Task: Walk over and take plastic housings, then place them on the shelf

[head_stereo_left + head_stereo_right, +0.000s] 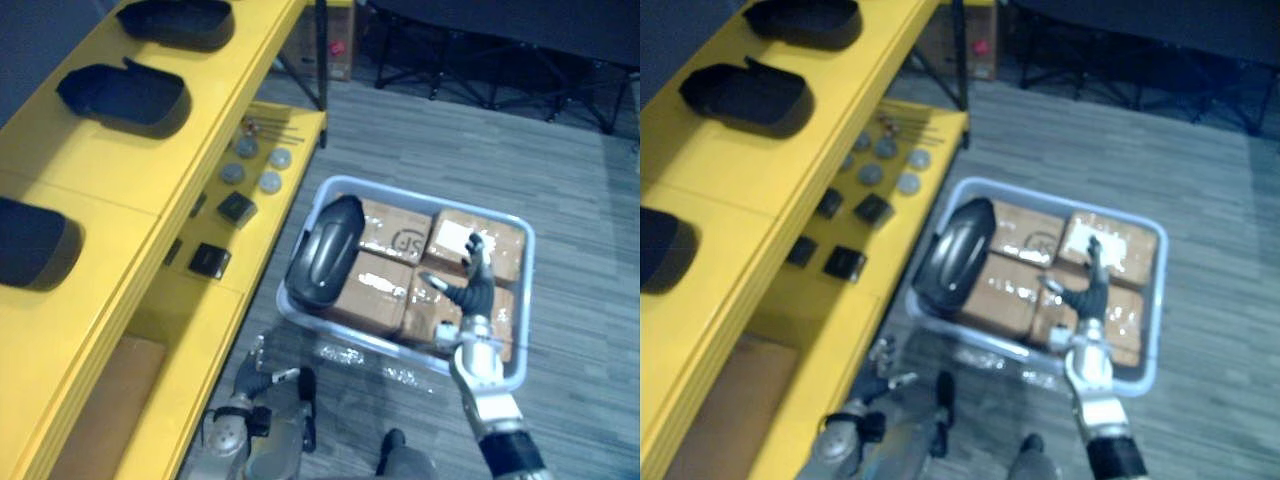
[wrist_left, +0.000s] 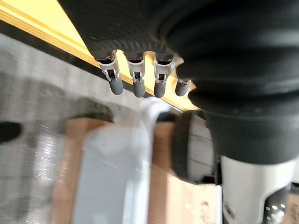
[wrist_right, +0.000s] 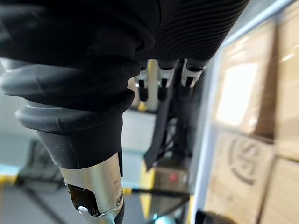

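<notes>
Right hand [image 1: 471,298] hangs with fingers spread and empty over the cardboard boxes [image 1: 395,235] in the grey bin [image 1: 430,198], where we see one dark plastic housing [image 1: 325,255] leaning at the end nearest the yellow shelf [image 1: 110,190]. Low beside the shelf, our left hand [image 1: 255,378] shows relaxed fingers holding nothing, though we make it out poorly. Three more housings [image 1: 125,95] lie on the shelf top, the nearest cut off at the view's edge.
</notes>
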You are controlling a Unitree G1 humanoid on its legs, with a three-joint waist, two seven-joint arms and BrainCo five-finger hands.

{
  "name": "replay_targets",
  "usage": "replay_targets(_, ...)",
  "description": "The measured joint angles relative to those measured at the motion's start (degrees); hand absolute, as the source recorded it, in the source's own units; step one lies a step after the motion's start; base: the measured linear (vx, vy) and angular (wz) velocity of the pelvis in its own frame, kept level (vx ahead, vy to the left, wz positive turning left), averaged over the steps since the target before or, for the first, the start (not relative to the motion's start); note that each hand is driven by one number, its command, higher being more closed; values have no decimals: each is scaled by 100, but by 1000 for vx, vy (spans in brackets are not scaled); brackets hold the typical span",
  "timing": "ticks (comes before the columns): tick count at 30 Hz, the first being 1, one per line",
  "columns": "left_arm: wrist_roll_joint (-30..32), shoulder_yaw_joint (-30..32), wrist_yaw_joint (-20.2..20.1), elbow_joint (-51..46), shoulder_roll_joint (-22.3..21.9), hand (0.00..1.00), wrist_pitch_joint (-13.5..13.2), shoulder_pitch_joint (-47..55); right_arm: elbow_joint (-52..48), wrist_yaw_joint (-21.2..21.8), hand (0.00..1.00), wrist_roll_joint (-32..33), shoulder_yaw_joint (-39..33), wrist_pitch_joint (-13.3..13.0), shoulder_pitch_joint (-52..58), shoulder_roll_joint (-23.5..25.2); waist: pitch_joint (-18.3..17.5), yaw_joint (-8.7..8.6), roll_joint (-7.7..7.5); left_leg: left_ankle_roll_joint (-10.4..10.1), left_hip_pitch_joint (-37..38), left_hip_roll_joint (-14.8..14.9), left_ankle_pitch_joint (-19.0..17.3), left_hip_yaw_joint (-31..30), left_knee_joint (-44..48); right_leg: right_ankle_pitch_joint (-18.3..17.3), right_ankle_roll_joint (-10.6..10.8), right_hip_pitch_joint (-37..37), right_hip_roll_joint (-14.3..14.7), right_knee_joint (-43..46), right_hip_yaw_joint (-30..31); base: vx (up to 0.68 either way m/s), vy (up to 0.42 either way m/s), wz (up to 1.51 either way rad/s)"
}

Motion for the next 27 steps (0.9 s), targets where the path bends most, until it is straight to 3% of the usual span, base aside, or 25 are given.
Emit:
replay_targets(5,256,615,263,592,-52,0,275,55,238,439,0,-666,2,600,-778,-598,158,135,-9,-8,176,24,286,-176,-374,-147,3,144,50,-38,-285,-96,-25,17)
replay_targets(7,389,757,274,715,-28,0,324,61,414,604,0,-831,4,708,-1033,-791,174,210,-38,-20,178,44,348,-194,-520,-152,-4,135,80,-40,-396,-47,-23,33)
replay_targets(13,306,1330,197,885,87,0,323,131,1104,1459,0,-1338,625,999,-2414,-1441,369,562,-388,-53,47,45,523,-365,-571,-189,3,143,135,-6,-690,25,-24,24)
replay_targets(16,133,1345,113,885,96,0,306,127,1527,1596,0,-1396,718,1246,-2812,-1596,470,699,-425,-49,-29,-15,555,-489,-570,-240,27,140,108,33,-828,58,-10,30)
replay_targets(17,91,1350,90,885,97,0,278,128,1674,1596,0,-1212,741,1483,-2970,-1627,565,768,-430,-18,-33,-27,579,-500,-569,-263,13,140,100,51,-842,44,-10,11)
replay_targets(19,71,1337,89,883,90,0,257,125,1763,1592,0,-711,728,1683,-3059,-1628,644,808,-414,-15,-32,-27,581,-500,-569,-275,2,131,96,80,-842,19,-8,3)
replay_targets(20,-97,1314,88,882,60,0,211,117,1807,1575,0,-221,648,1936,-3066,-1624,688,825,-370,-15,-35,-27,581,-499,-569,-296,-12,99,78,145,-841,0,0,0)
replay_targets(23,-140,1268,88,877,40,0,172,62,1805,1457,0,476,268,2189,-3025,-1531,753,815,-259,-15,-39,-40,581,-480,-568,-388,13,11,16,308,-822,-3,-14,-5)
replay_targets(27,-330,1154,100,859,-1,0,51,-36,1796,1049,0,768,-84,2417,-2752,-1128,846,733,-94,-18,-39,-24,584,-472,-566,-475,-12,-91,-18,500,-781,-19,-33,-5)
